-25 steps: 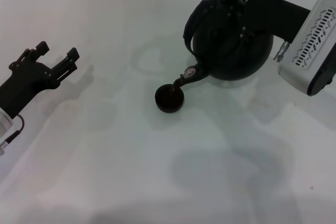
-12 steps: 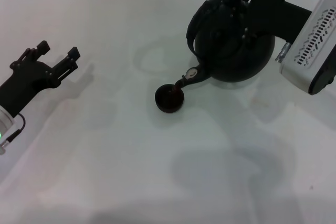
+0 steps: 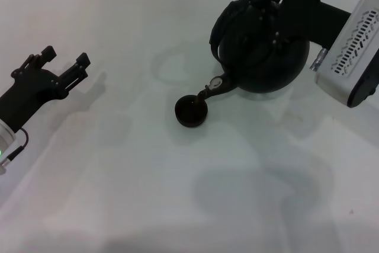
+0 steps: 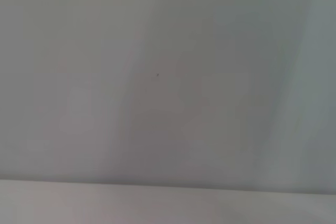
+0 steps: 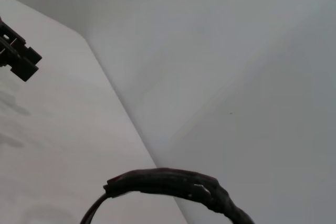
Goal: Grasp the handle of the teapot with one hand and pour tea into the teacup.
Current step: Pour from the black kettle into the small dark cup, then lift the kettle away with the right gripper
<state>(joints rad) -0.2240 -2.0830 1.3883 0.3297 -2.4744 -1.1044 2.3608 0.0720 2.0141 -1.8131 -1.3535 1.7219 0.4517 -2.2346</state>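
The black teapot (image 3: pixel 269 63) hangs tilted at the back right, held by my right gripper (image 3: pixel 263 4), which is shut on its ribbed black handle (image 3: pixel 220 28). The handle also shows in the right wrist view (image 5: pixel 173 184). The spout's dark tip (image 3: pixel 216 82) points down toward the small dark teacup (image 3: pixel 191 111), which stands on the white table just below and left of it. My left gripper (image 3: pixel 62 62) is open and empty at the far left, well away from both.
The white table (image 3: pixel 148 194) stretches wide around the cup. My right arm's white wrist housing (image 3: pixel 352 57) sits at the right edge. The left gripper also shows far off in the right wrist view (image 5: pixel 18 56).
The teapot and its spout have hardly moved. The left arm has not moved.
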